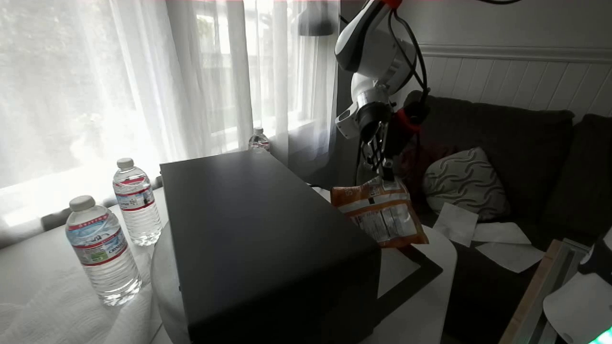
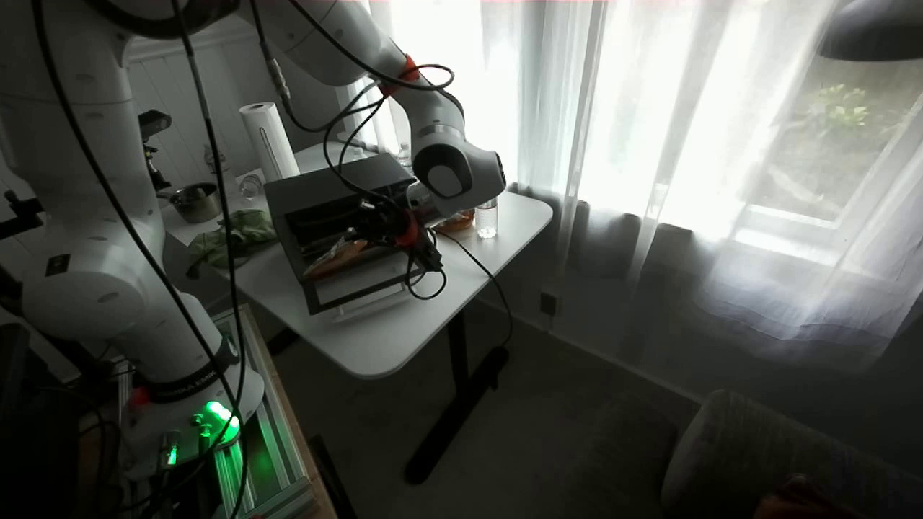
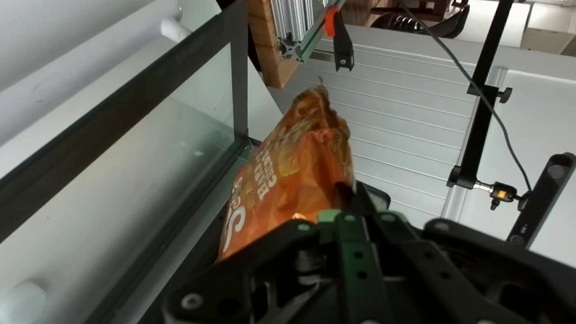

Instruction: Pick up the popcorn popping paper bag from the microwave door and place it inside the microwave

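Popcorn bag point(image 1: 388, 219), pinched at 1 edge by the tool point(image 1: 386, 177), hangs over microwave door point(image 1: 412, 285).

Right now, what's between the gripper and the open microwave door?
The popcorn bag: in an exterior view it hangs from the gripper, with the microwave door below. Whether it touches the door, I cannot tell.

In an exterior view, sheer white fabric curtains point(image 1: 146, 71) glow with daylight left of the fingers point(image 1: 387, 173), while a dark upholstered sofa point(image 1: 502, 129) stands to their right before a pale panelled wall point(image 1: 483, 79). The white, round-cornered worktop point(image 2: 371, 355) lies below them, over a dim grey floor point(image 2: 548, 432).
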